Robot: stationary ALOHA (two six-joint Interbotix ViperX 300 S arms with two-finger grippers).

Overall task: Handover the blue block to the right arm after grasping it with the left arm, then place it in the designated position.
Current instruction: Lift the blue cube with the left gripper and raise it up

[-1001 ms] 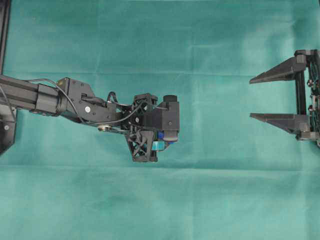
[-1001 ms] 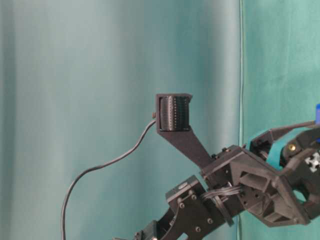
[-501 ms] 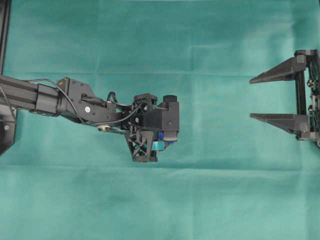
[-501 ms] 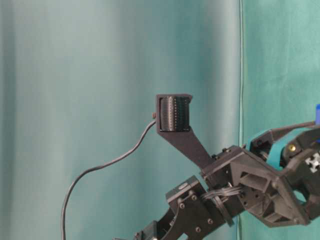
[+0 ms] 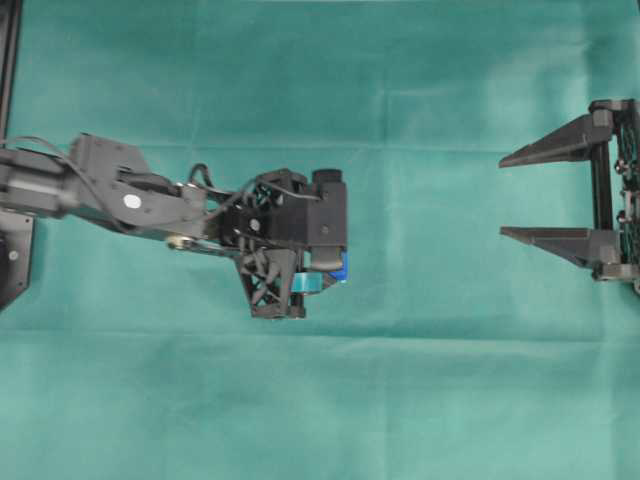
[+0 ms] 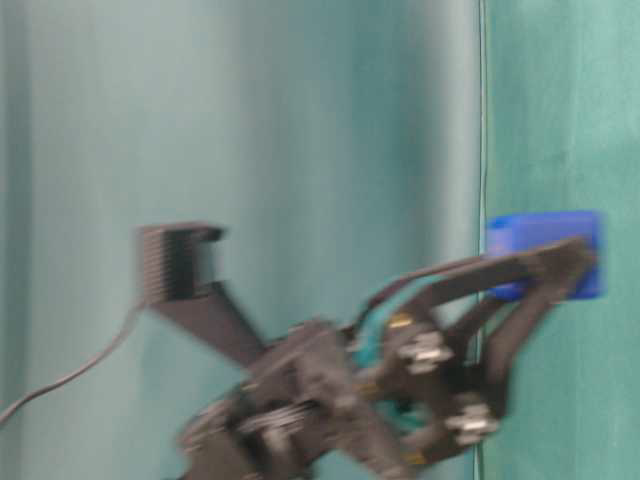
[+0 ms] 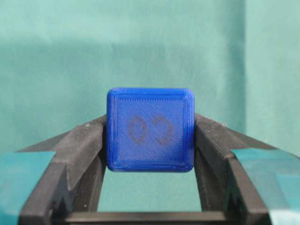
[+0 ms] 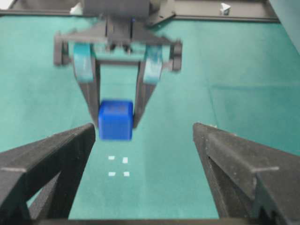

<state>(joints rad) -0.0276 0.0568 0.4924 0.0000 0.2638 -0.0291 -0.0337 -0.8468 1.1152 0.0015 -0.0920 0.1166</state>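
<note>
The blue block [image 7: 150,129] is a small bright blue cube with a faint dark figure on the face towards the left wrist camera. My left gripper [image 7: 150,123], with teal tape bands, is shut on its two sides and holds it above the green cloth. From overhead the block [image 5: 341,266] peeks out beside the left gripper [image 5: 325,272], near the middle. My right gripper [image 5: 503,196] stands open at the right edge, well apart from it. In the right wrist view the block [image 8: 115,119] hangs over the designated position [image 8: 118,166], four tiny white marks, ahead of the open right gripper [image 8: 145,131].
Green cloth [image 5: 430,400] covers the table, with a seam running across it. A black frame post [image 5: 10,60] stands at the left edge. A black cable [image 6: 60,380] trails from the left wrist camera mount [image 6: 178,262]. A black rail [image 8: 211,18] runs along the far side.
The left arm has risen a little, blurred in the table-level view, with the blue block now in full view there. The right gripper has not moved.
</note>
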